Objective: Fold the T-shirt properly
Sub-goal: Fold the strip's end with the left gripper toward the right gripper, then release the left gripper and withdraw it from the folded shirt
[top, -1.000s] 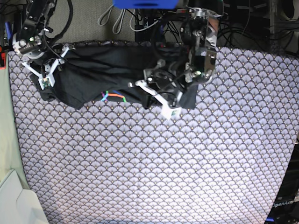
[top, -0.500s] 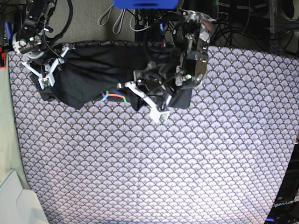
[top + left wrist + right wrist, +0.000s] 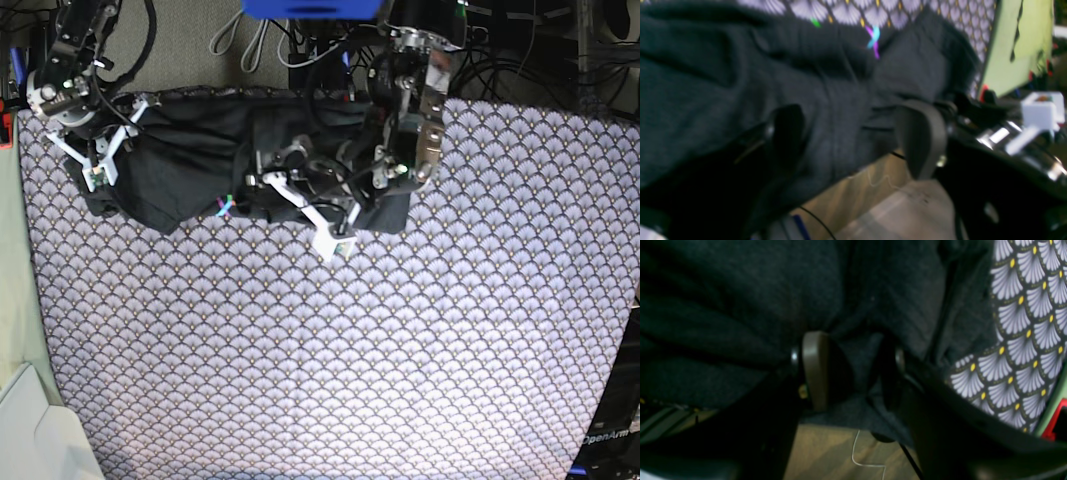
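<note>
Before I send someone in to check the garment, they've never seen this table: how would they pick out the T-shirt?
Look at the purple-white scallop-patterned cloth covering the table, then along its far edge between the two arms. The T-shirt is the crumpled dark charcoal fabric there, the only plain dark thing on the pattern, with small rainbow-coloured lines at its near edge.

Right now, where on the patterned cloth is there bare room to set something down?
Bare: the scallop cloth below the T-shirt, and right of the left pincer. Crowded: the far edge, where both arms work the shirt.
</note>
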